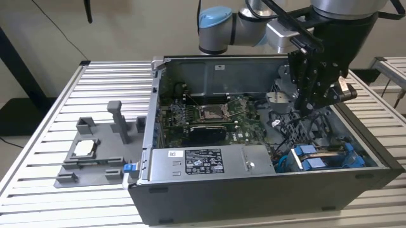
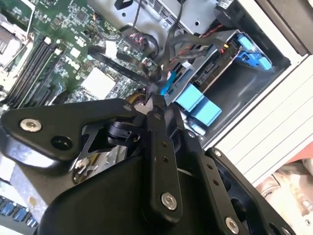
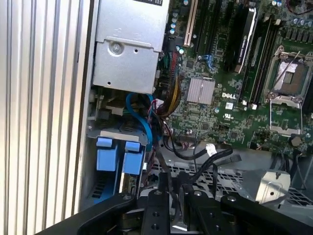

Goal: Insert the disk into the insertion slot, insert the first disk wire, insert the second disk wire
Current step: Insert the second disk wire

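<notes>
- In the exterior view the open computer case [image 1: 254, 202] stands on a slatted table [image 1: 108, 85]. The gripper [image 1: 305, 108] hangs inside the case, beyond the power-supply box [image 1: 197, 161], toward the exterior view's right.
- The disk [image 1: 311, 164], in its blue carrier, sits in the insertion slot [image 3: 115, 133], just beside the power-supply box.
- The second wrist view shows the fingers [image 2: 161, 142] nearly closed, with their tips among black wires [image 2: 122, 68]. I cannot tell if they pinch one.
- The first wrist view adds a blue cable [image 3: 142, 117] that curves from near the power-supply box to the slot.
- The exterior view also shows a grey fixture [image 1: 95, 156] on the table, close to the power-supply box.
</notes>
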`<state>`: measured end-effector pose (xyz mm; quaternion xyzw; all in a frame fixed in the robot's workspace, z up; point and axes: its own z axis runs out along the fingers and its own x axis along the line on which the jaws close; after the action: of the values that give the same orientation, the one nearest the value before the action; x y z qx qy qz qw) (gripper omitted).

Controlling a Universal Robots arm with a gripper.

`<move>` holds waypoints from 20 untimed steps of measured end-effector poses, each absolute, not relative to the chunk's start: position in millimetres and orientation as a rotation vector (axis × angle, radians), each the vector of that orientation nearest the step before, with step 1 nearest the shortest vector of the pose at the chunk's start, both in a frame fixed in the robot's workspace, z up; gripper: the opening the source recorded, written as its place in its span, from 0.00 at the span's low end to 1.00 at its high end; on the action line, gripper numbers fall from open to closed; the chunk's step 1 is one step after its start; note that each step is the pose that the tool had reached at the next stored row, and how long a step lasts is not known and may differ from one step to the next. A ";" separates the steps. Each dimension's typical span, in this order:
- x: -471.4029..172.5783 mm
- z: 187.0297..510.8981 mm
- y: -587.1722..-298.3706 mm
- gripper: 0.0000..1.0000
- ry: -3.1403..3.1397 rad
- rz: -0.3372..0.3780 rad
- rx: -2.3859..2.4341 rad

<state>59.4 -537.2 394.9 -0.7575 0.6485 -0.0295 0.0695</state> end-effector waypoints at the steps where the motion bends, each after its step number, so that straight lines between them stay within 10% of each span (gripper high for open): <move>1: 58.3 393.1 -535.2 0.23 1.949 -0.092 -2.280; 20: 52.9 381.0 -532.4 0.21 1.911 -0.145 -2.286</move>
<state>52.9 -532.4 381.0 -0.7639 0.6386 -0.0485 0.0789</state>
